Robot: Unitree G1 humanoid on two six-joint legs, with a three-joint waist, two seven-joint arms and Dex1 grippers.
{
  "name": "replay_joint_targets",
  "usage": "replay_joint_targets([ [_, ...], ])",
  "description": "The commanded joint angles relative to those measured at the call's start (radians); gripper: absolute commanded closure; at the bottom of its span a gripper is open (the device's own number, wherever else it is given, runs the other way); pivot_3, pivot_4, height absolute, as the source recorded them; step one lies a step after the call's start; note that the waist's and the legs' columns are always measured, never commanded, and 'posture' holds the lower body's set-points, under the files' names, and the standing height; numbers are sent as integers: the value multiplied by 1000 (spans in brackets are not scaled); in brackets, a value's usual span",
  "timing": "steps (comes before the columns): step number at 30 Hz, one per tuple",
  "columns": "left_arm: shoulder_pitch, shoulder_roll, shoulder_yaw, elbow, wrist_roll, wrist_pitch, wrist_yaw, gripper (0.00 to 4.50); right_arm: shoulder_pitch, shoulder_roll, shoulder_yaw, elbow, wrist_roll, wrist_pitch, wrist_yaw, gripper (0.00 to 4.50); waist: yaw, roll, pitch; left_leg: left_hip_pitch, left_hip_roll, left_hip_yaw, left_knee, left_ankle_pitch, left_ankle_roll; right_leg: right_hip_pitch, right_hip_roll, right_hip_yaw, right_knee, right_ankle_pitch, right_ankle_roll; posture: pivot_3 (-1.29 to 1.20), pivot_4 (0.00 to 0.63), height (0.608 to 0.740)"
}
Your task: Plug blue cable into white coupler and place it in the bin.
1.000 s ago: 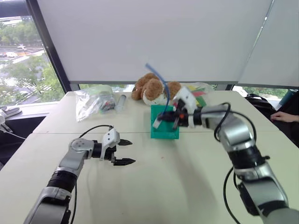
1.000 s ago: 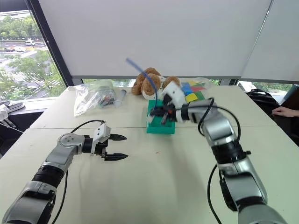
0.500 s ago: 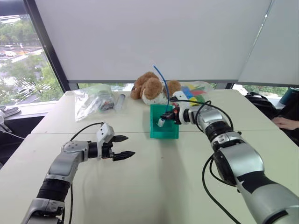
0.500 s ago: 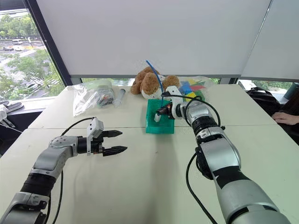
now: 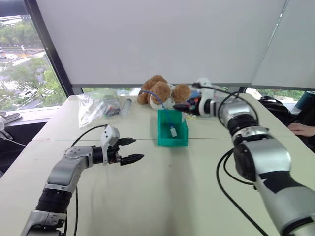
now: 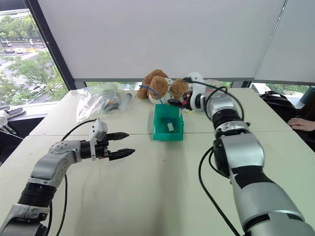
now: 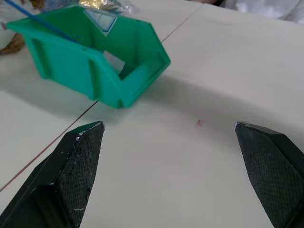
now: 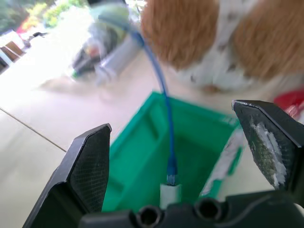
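Near the far middle of the desk [image 5: 162, 196], the bin [image 5: 173, 132] stands with its lower lip facing the robot. Inside it the white coupler [image 5: 173, 132] rests with the blue cable [image 5: 158, 101] plugged into it; the cable rises over the bin's back rim and arcs across the teddy bear [image 5: 160, 93] just behind. To the bin's right, raised above the desk, the right hand [image 5: 181, 106] has its fingers spread wide and grips nothing. Well apart on the near left, the left hand [image 5: 129, 150] hovers over bare desk with fingers spread and empty. Open desktop lies between that hand and the bin's front lip. A clear plastic bag [image 5: 98, 105] sits toward the far left edge.
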Motion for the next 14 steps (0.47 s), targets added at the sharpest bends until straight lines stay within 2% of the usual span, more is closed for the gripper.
replay_joint_targets([
  [1,-26,42,48,-34,-25,8,6,0,199,-112,-8,-511,89,197,109,61,6,-1,0,0,0,-1,0,0,0,0,0,0,0,0,0,0,150,740],
  [4,-46,77,57,-26,-28,12,4,0,463,-220,-74,-1032,242,437,140,61,8,0,0,-2,0,-2,1,-1,1,0,0,-1,0,0,0,0,150,740],
  [7,-55,101,71,-43,-48,37,5,0,716,-318,-160,-1387,357,544,164,61,8,1,0,-7,0,-2,3,-1,1,-4,0,-1,1,0,0,0,150,740],
  [10,-43,120,85,-75,-68,68,12,0,881,-358,-230,-1574,432,622,132,61,1,1,0,-7,0,-1,5,-1,2,-4,0,-1,0,0,0,0,150,740],
  [14,-21,138,93,-108,-87,101,16,0,970,-377,-273,-1662,470,667,66,61,2,0,1,-3,2,-1,10,-1,2,2,2,-1,1,0,0,0,150,740],
])
